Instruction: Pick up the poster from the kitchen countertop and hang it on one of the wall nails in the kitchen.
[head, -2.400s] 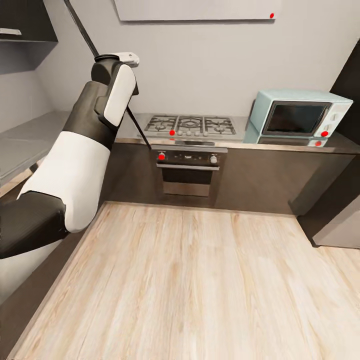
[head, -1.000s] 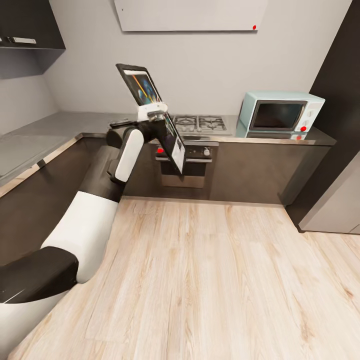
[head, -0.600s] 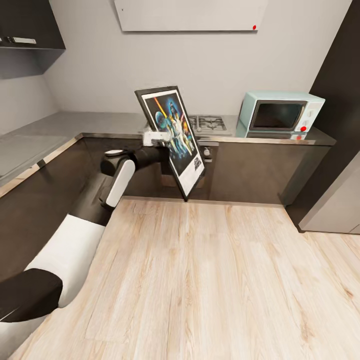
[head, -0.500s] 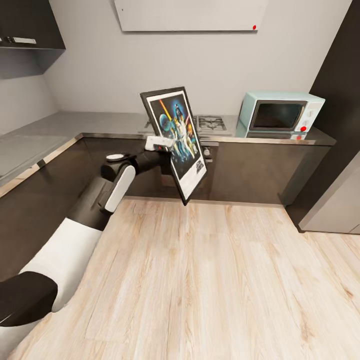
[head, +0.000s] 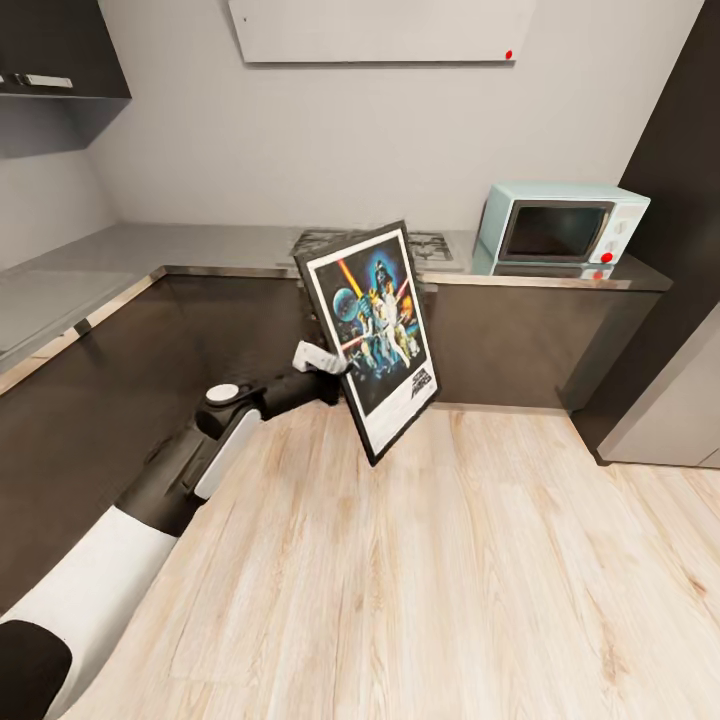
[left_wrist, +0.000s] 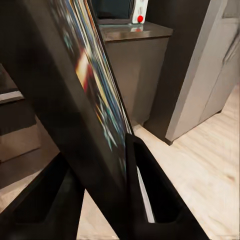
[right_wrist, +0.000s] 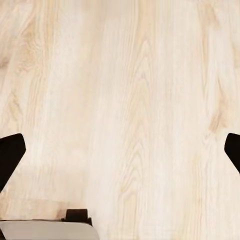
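Head view: the left claw (head: 335, 368) grips the poster (head: 375, 330) by its left edge. Compared with half a second ago, the arm has dropped and the poster hangs lower, tilted, in front of the dark cabinets and the smooth grey worktop (head: 150, 250). A pale blue microwave (head: 560, 228) stands on the worktop.

Left wrist view: two black fingers (left_wrist: 145, 185) clamp the thin, black-framed poster (left_wrist: 95, 95) edge-on.

Right wrist view: the right claw's (right_wrist: 120, 152) dark fingertips sit wide apart, holding nothing, above the pale wood-grain floor (right_wrist: 130, 100).
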